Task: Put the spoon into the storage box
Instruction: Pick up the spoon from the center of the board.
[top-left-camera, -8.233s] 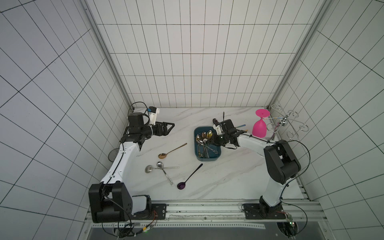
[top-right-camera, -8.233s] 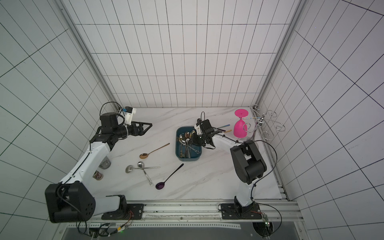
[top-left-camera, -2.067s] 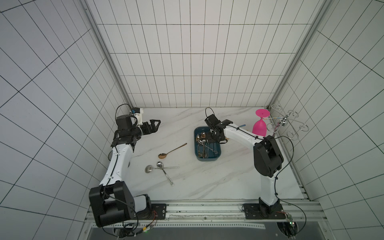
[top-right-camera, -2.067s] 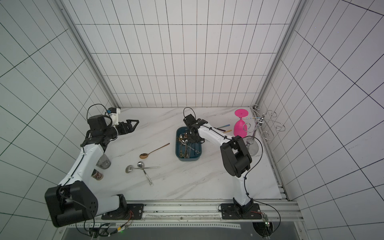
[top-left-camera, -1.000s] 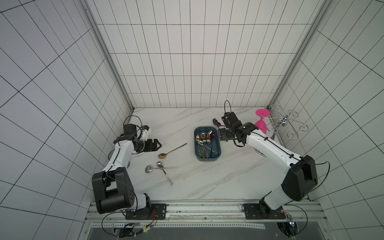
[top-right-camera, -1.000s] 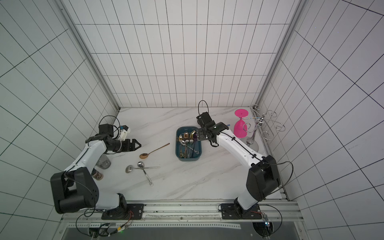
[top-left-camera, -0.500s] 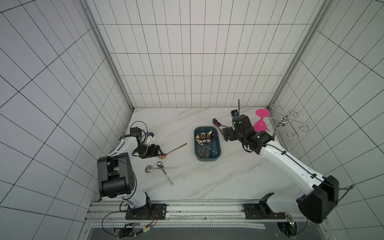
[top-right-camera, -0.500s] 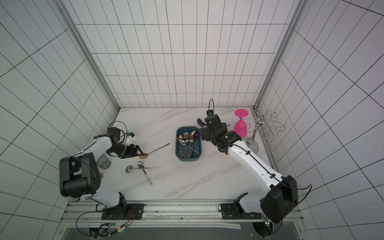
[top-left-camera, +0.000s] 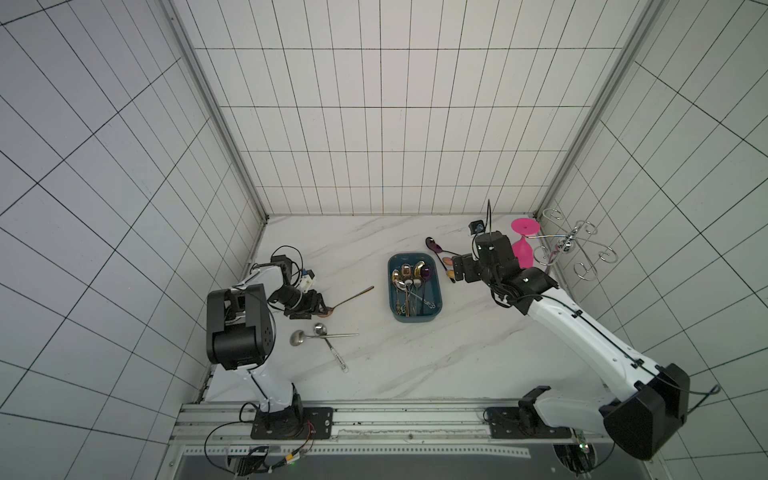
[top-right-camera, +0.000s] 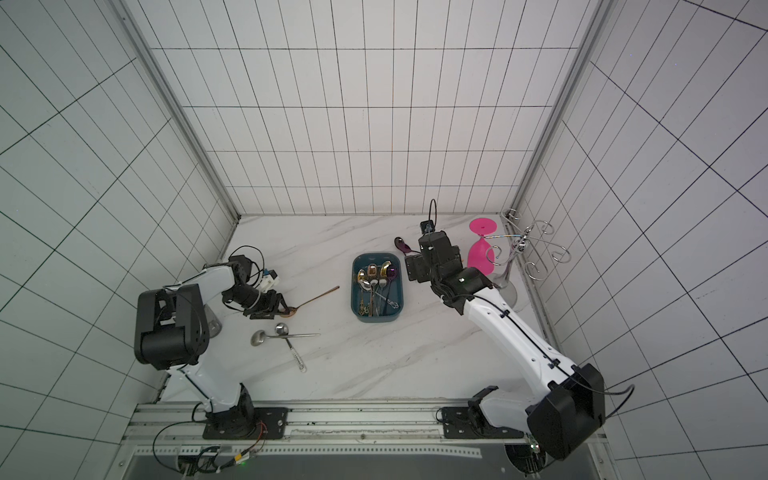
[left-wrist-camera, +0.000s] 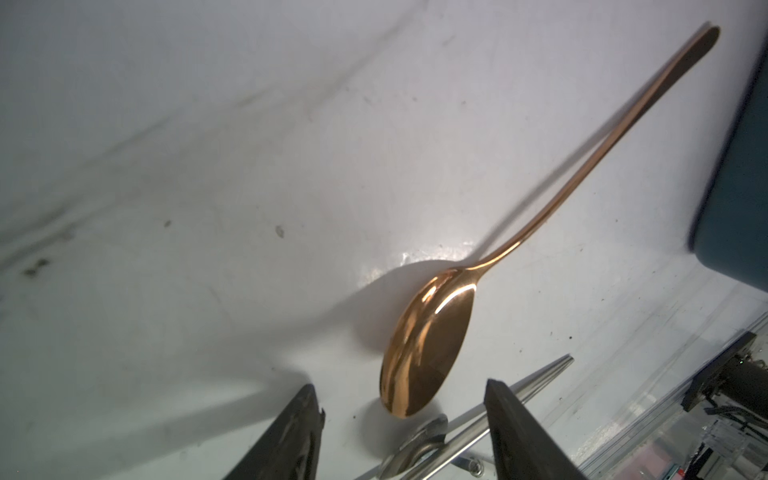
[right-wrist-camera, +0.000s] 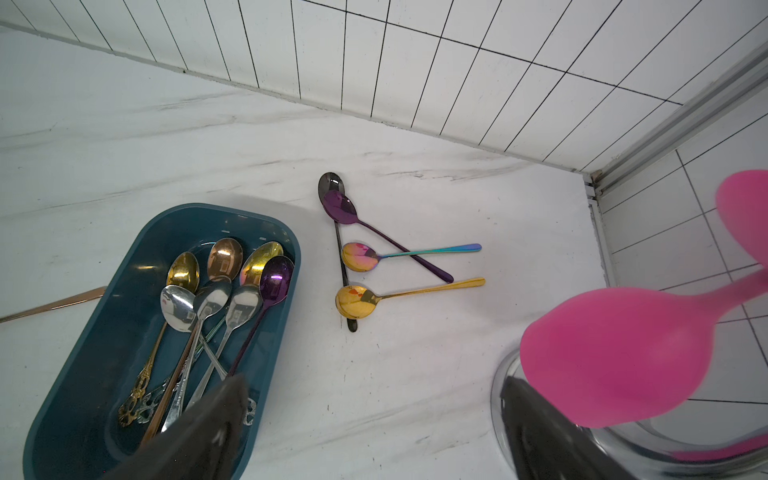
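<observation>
Table (top-left-camera: 415, 365) (top-left-camera: 415, 328) white, marble-veined; walls (top-left-camera: 374, 124) white tile. Rose-gold spoon (top-left-camera: 352, 302) lies diagonal, handle toward storage box, bowl tip between parted jaws of left tool (left-wrist-camera: 401, 395), ungripped. Right tool (right-wrist-camera: 374, 386) spread wide, empty.

Copper spoon (top-left-camera: 351, 303) near teal storage box (top-left-camera: 415, 328)

Mirror-glossy copper-toned metal spoon (left-wrist-camera: 428, 345), smooth teal plastic storage box (right-wrist-camera: 95, 332), polished marble-look tabletop (top-left-camera: 395, 365).

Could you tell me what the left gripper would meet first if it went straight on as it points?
Most likely the bowl of the copper spoon, lying just ahead of the left gripper, between its open jaws.
</observation>
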